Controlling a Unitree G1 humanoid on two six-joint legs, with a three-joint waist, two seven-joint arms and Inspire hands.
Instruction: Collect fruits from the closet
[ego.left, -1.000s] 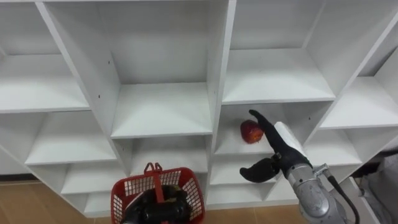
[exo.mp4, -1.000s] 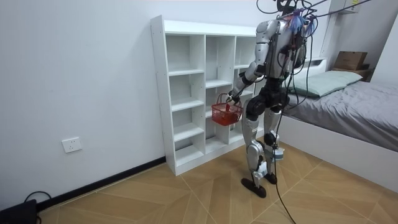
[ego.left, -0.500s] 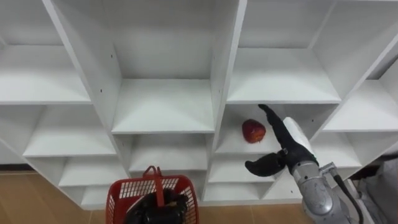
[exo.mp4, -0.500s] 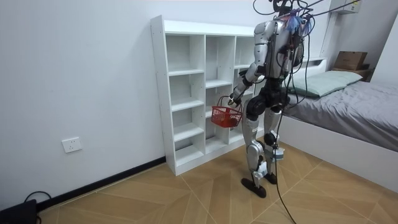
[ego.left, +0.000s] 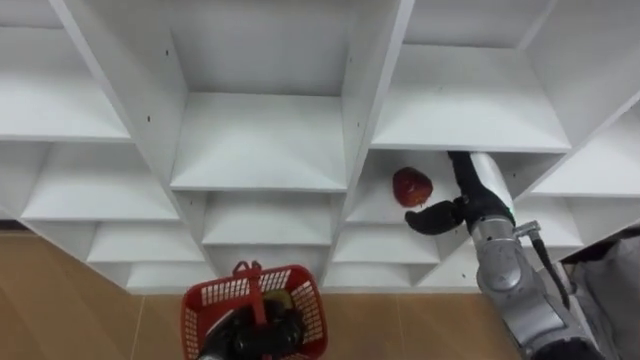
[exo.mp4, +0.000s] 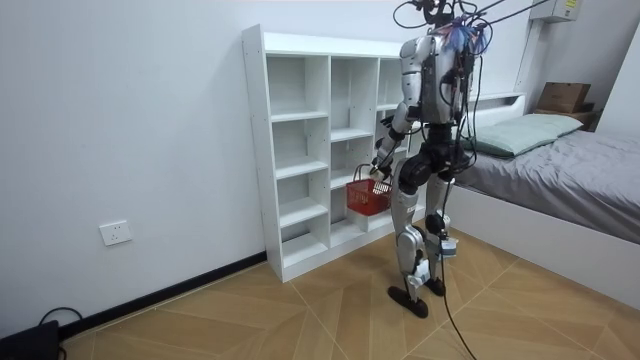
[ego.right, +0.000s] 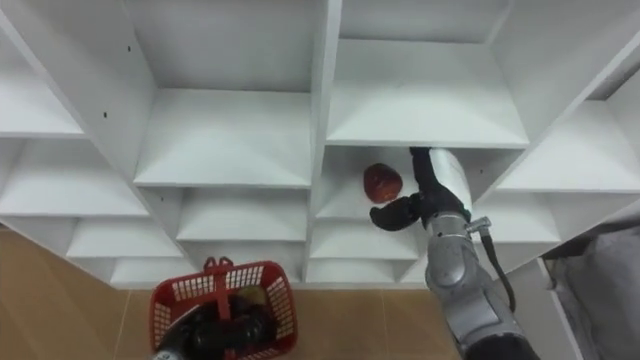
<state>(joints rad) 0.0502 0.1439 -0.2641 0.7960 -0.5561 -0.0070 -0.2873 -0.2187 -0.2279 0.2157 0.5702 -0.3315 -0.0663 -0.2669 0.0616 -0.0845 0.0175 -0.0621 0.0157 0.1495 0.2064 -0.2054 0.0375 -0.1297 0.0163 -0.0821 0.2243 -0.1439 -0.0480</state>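
Observation:
A red apple (ego.left: 412, 186) lies on a shelf of the white closet (ego.left: 258, 140), in the compartment right of the middle upright. My right hand (ego.left: 468, 203) is inside that compartment, just right of the apple, open, with its thumb (ego.left: 424, 219) stretched out below the fruit. The fingers run up under the shelf edge above. Down low, my left hand (ego.left: 262, 336) is shut on the handle of a red basket (ego.left: 197, 303). Something yellowish (ego.left: 281, 297) shows in the basket past the hand. In the room view I stand facing the closet (exo.mp4: 290, 150) with the basket (exo.mp4: 367, 196) hanging close to it.
The compartments around the apple hold nothing. Wooden floor (ego.left: 60, 300) shows below the closet. A bed (exo.mp4: 570, 170) stands at the room view's right, behind me. A wall socket (exo.mp4: 115, 233) sits low at the room view's left.
My right hand has gone deeper into the compartment and now sits right beside the apple. I have leaned in, the eye view has shifted, and the basket has sunk lower.

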